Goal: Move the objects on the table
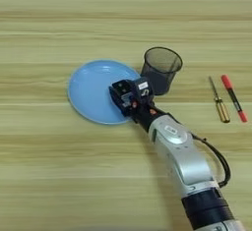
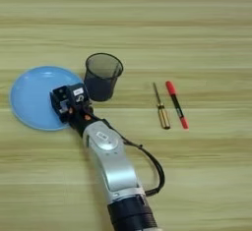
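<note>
Left eye view: the silver arm [image 1: 179,158] rises from the bottom right and ends with the tool [image 1: 129,96] over the right part of a blue plate [image 1: 91,95] on the worktop [image 1: 49,176]. The tool's head is a dark boxy mass with a white mark on top; whether a block sits in it, or how the fingers stand, I cannot tell. A black mesh cup [image 1: 160,69] stands upright just right of the plate, near the tool. Well to the right lies the screwdriver [image 1: 219,102], shaft pointing away, beside a red pen [image 1: 233,98]

Right eye view: same layout. The tool [image 2: 69,101] overlaps the plate's [image 2: 29,100] right edge, with the cup [image 2: 102,75] just beyond it. The screwdriver [image 2: 161,108] and pen [image 2: 176,104] lie side by side, apart from the arm [image 2: 113,163]
</note>
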`<action>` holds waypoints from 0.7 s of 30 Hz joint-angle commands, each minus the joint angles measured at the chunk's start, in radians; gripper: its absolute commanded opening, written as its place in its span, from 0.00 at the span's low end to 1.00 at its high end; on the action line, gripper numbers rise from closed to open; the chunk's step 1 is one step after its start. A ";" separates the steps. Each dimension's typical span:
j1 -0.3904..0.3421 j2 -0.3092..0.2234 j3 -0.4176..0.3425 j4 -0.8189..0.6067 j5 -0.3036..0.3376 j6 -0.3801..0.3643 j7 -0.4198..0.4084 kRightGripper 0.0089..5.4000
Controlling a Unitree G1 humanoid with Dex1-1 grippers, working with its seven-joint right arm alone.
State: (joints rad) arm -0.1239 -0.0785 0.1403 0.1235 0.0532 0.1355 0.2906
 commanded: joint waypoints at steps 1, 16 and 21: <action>-0.097 0.007 0.001 0.030 -0.011 -0.053 0.005 0.46; -0.105 0.009 0.015 0.059 -0.034 -0.069 0.025 0.58; -0.092 0.003 0.018 0.025 -0.037 -0.060 0.027 0.67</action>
State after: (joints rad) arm -0.1758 -0.0736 0.1610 0.2127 0.0181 0.0888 0.3175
